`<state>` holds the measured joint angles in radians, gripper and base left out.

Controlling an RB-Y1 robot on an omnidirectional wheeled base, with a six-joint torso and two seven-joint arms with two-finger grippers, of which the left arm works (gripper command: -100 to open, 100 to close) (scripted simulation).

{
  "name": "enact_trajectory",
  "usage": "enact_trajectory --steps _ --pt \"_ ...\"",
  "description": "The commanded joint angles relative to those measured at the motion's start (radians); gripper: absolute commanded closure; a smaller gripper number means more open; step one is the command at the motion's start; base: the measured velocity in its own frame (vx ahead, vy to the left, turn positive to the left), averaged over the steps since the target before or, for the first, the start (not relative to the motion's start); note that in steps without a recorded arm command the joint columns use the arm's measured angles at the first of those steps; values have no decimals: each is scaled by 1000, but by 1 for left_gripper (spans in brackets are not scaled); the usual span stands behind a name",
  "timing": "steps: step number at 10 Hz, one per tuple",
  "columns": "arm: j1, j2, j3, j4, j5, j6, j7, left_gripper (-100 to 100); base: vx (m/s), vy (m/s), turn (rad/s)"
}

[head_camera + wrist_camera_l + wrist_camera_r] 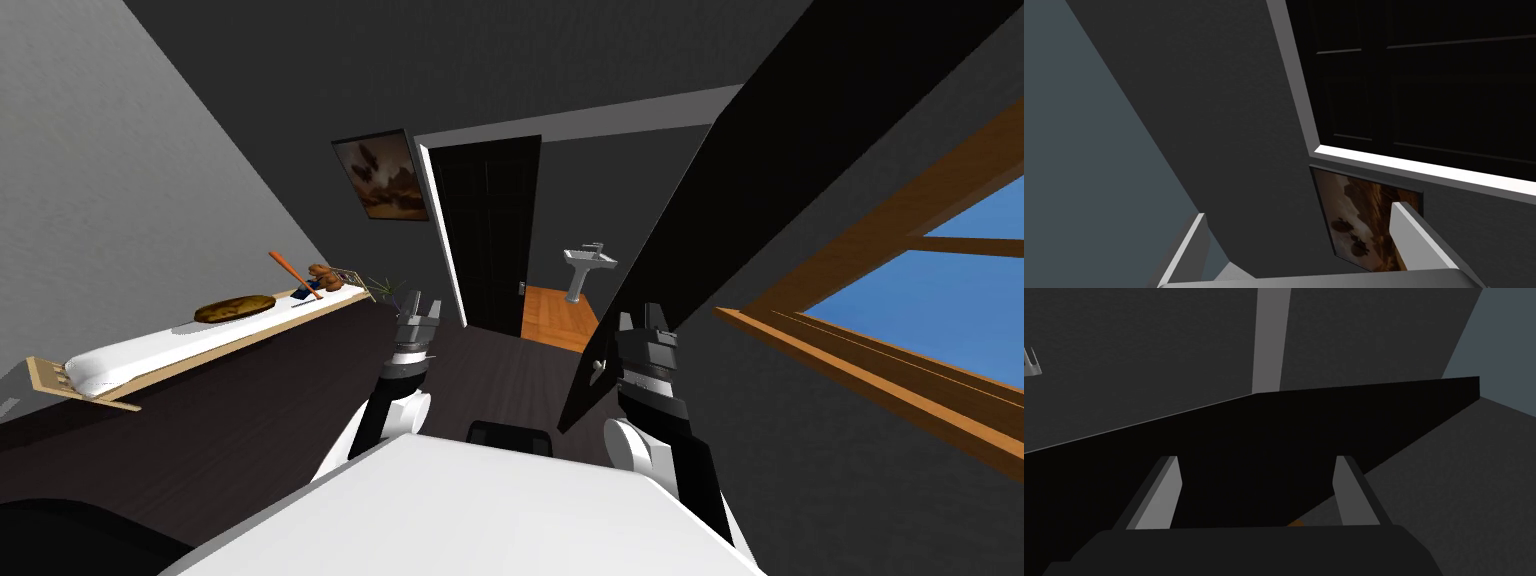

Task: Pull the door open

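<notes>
Head view: door (700,200) hangs partly swung, pale handle (598,366) low on its free edge. Right claw (645,322) just beside that edge, blades spread, empty. Left claw (418,308) well apart from door, spread, empty. Risk: blades close off-centre, slip off handle; door swings into arm.

The door (740,200) ran off the top edge, the window (930,300) off the right. One finger (1419,235) of the left gripper (1298,210) hid a corner of the picture (1354,215). The things (322,278) on the bed (45,375) were small but could be made out.
</notes>
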<state>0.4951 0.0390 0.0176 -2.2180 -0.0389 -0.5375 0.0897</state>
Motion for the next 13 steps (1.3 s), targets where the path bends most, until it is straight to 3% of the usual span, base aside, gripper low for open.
enact_trajectory --steps 1,10,13 --pt "-8 5 -1 30 2 -6 -3 -100 94 4 -33" --pt "-53 27 -21 203 11 -34 -26 -100 97 4 -43" --pt "-79 34 -32 303 15 -51 -39 -100 136 2 -62"
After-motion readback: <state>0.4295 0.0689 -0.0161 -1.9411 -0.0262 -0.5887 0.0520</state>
